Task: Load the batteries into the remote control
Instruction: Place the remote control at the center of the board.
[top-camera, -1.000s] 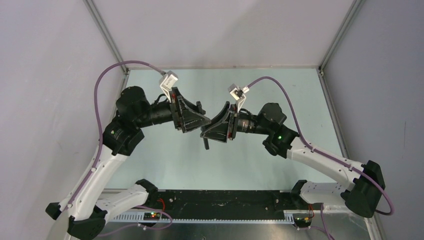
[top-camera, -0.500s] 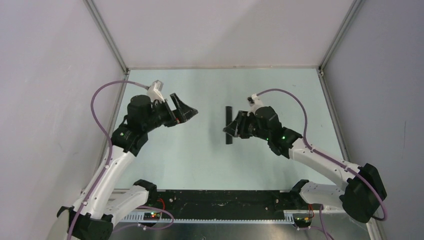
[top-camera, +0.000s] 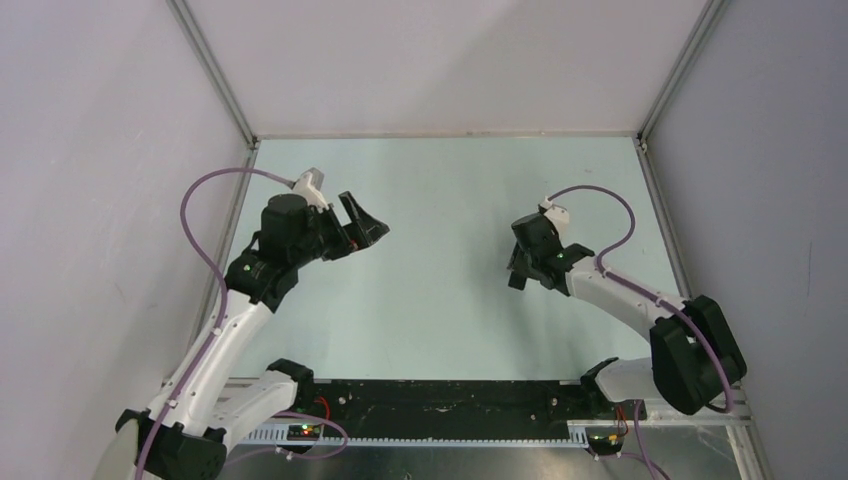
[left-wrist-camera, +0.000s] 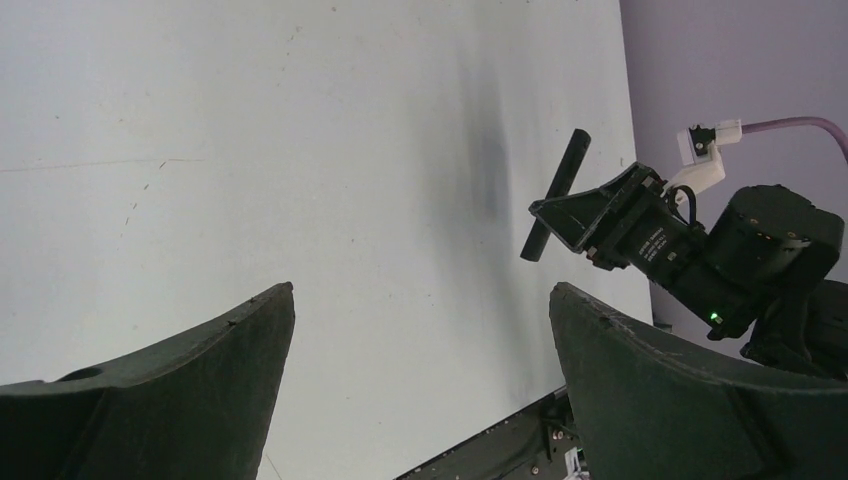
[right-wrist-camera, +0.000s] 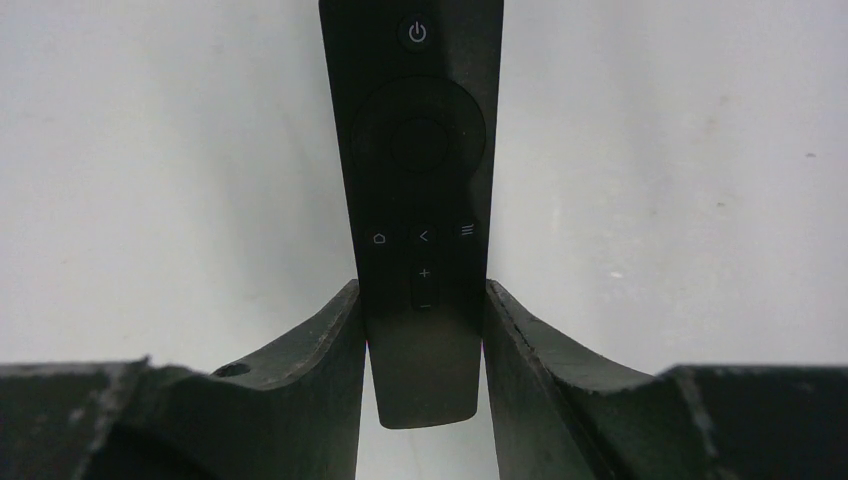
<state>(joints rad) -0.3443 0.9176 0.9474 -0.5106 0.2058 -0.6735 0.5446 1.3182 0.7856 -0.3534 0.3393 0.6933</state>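
**Pale counter, remote gripped**

Toward the counter's right edge, the remote control is clamped by its lower end in the right fingers. The left fingers are spread, empty. Pivoting could be caused by that end grip.

Looks like a robotics lab, set up as a closed test cell. Walled by flat grey panels on bare metal frame posts. Fitted with a plain pale-green tabletop, two white-and-black robot arms mounted at a black rail, loose purple cables and exposed circuit boards with small lit lamps.
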